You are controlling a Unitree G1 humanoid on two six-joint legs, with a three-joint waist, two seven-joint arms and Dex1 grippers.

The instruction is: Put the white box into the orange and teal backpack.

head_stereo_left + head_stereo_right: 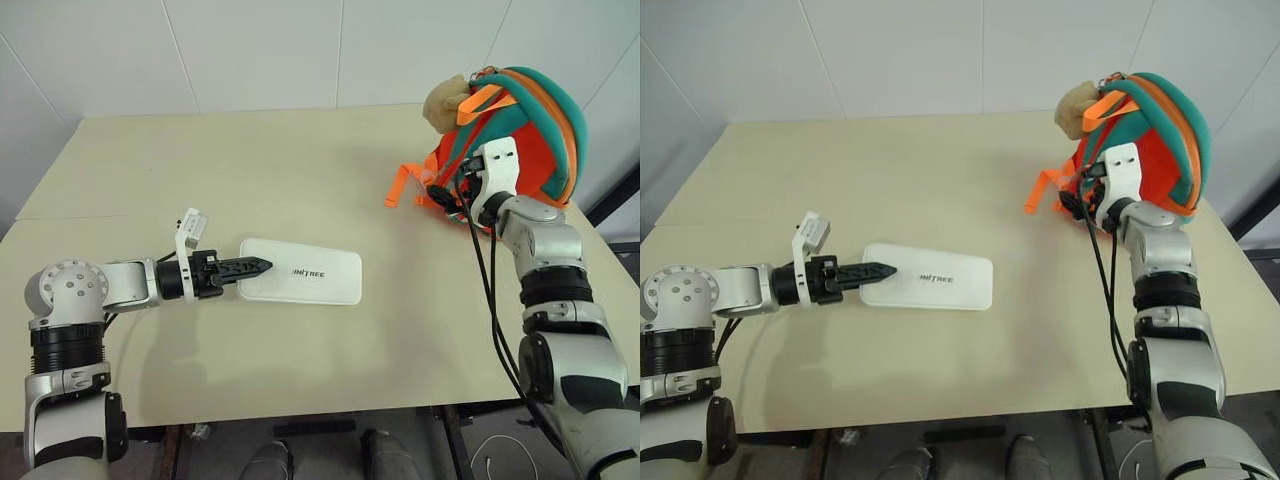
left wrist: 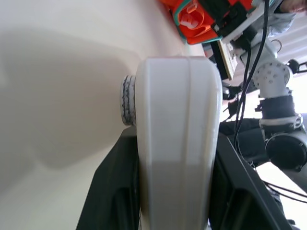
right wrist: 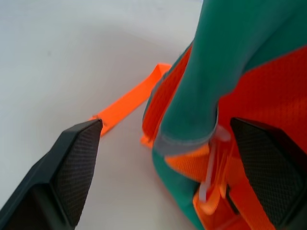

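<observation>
White box (image 1: 305,271) is held up above beige worktop (image 1: 300,180), a bit left of centre, long side running left-right, dark lettering on top. Its left end is clamped by the left gripper (image 1: 255,266): in left wrist view the box's end (image 2: 178,143) sits between the two black fingers (image 2: 112,191), one each side, pressed to its faces. Box is lifted clear of worktop.

Orange and teal backpack (image 1: 520,130) stands at far right of worktop, well apart from box, teal straps arching over orange body, orange webbing (image 1: 402,185) trailing onto worktop twd centre, tan plush toy (image 1: 447,102) at its upper left.

Right gripper (image 3: 168,143) is at backpack's lower front, fingers (image 3: 76,163) spread wide w/ a teal strap (image 3: 211,72) between them, not closed on it.
</observation>
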